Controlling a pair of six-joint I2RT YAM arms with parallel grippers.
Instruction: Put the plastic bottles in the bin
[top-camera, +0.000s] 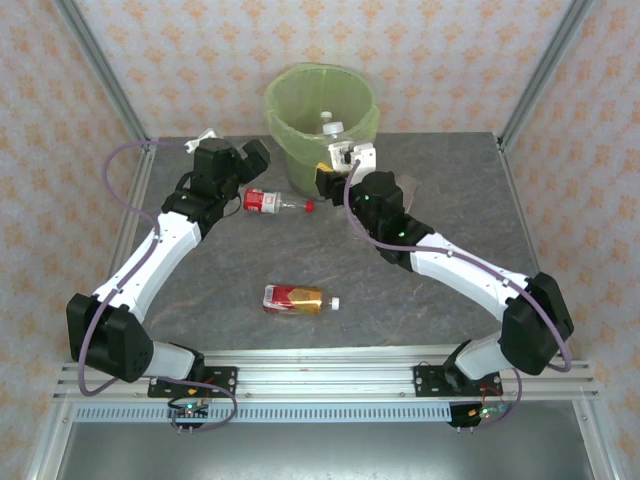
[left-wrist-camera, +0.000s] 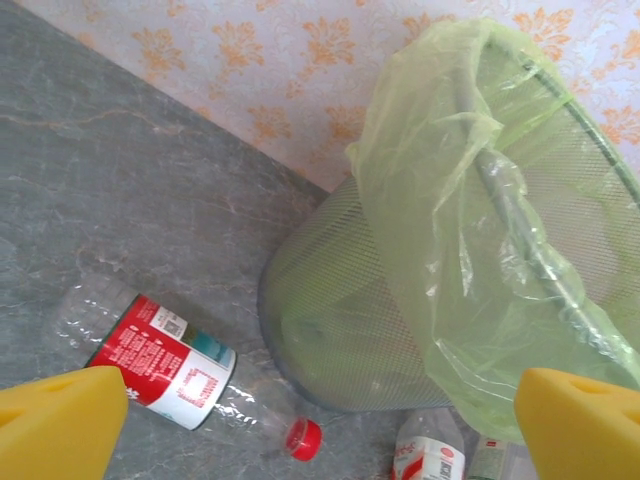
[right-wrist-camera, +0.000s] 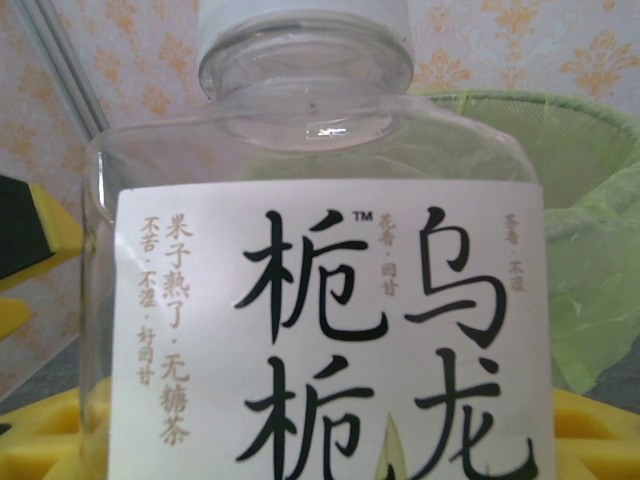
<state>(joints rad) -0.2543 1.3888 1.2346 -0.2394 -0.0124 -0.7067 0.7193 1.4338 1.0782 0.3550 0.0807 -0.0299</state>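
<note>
Bottles first: your right end effector (top-camera: 348, 158) clamps a clear, square-shouldered white-labelled bottle (right-wrist-camera: 320, 300) at the rim of the bin (top-camera: 290, 85), a round mesh bucket lined with thin green film. A red-capped bottle (top-camera: 275, 202) and a red-and-gold bottle (top-camera: 293, 298) lie on the grey marbled counter (top-camera: 450, 200). Your left end effector (left-wrist-camera: 320, 430) gapes wide near the red-capped one.

Grey marbled table (top-camera: 400, 320), orange-patterned wall panels (top-camera: 180, 60), 2 slanted metal posts (top-camera: 102, 70).
</note>
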